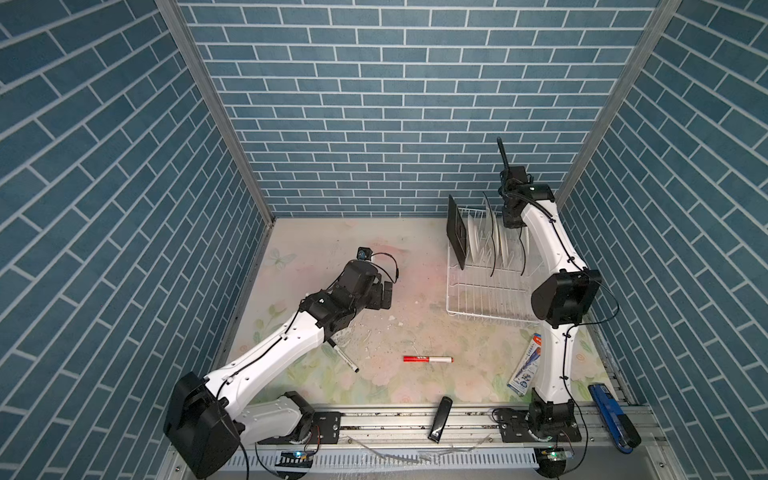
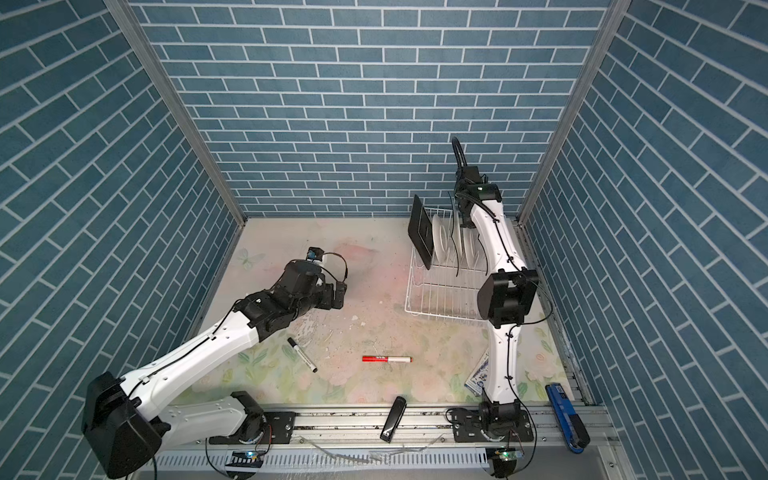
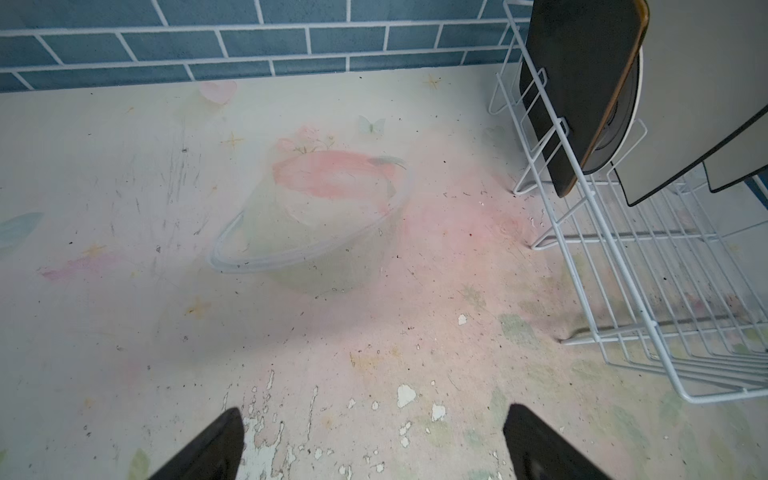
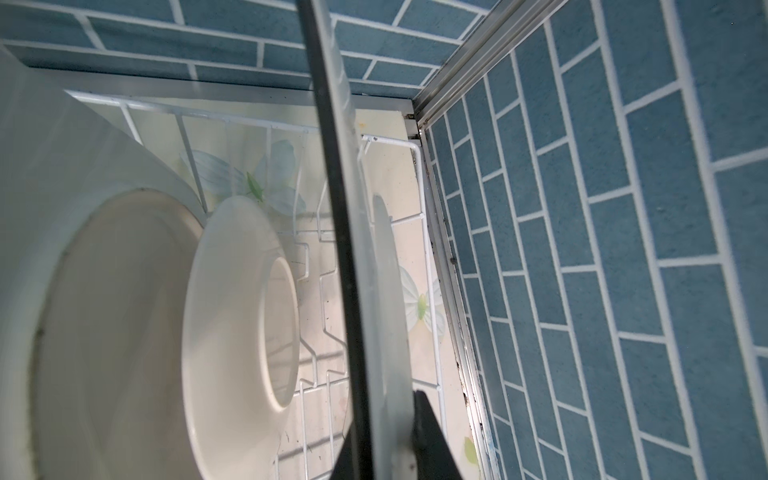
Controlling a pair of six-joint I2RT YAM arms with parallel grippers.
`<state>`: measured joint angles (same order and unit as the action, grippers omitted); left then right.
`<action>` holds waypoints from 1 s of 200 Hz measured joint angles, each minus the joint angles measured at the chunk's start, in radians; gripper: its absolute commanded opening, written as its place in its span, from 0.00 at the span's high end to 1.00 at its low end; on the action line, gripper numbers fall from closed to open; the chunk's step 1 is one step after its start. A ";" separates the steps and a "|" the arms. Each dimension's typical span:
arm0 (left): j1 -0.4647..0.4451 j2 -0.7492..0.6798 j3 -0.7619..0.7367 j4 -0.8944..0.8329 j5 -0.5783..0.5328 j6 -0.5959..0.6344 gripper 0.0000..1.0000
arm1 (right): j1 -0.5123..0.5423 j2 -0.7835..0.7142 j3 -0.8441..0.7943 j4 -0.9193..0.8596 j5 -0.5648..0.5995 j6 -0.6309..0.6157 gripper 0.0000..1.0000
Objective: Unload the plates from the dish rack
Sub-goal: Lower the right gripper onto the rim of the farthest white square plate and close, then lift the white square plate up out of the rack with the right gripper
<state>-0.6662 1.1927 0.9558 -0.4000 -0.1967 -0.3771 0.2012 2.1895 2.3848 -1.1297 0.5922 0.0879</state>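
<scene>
Right gripper (image 4: 390, 453) clamped on top rim of plate (image 4: 382, 291), on edge in rack (image 1: 478, 299), far right corner of worktop (image 1: 415, 270). Left gripper (image 3: 374, 411) spread wide, empty. Plate likely stiff, slick, brittle: rim pinch, lift straight.

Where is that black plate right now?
In a top view, the black plate stands upright at the left end of the dish rack, on the right side, beside a white plate.

plates (image 1: 456, 235) in dish rack (image 1: 482, 297), marker (image 1: 428, 359) before it
</scene>
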 measured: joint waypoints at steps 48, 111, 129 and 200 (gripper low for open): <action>0.000 -0.002 -0.002 -0.002 0.000 -0.001 0.00 | 0.000 -0.031 0.000 0.000 0.000 -0.008 1.00; 0.000 -0.005 -0.003 0.000 0.000 0.015 0.00 | 0.000 -0.115 -0.003 -0.010 -0.004 -0.011 1.00; 0.000 -0.017 -0.007 0.001 -0.002 0.021 0.00 | 0.002 -0.152 -0.017 -0.010 -0.005 -0.011 1.00; 0.000 -0.065 -0.038 0.013 -0.019 0.026 0.00 | 0.017 -0.380 -0.180 0.040 -0.021 -0.037 1.00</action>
<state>-0.6662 1.1275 0.9180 -0.3870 -0.2161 -0.3515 0.2180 1.8091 2.2047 -1.0893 0.5713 0.0505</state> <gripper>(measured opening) 0.996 0.150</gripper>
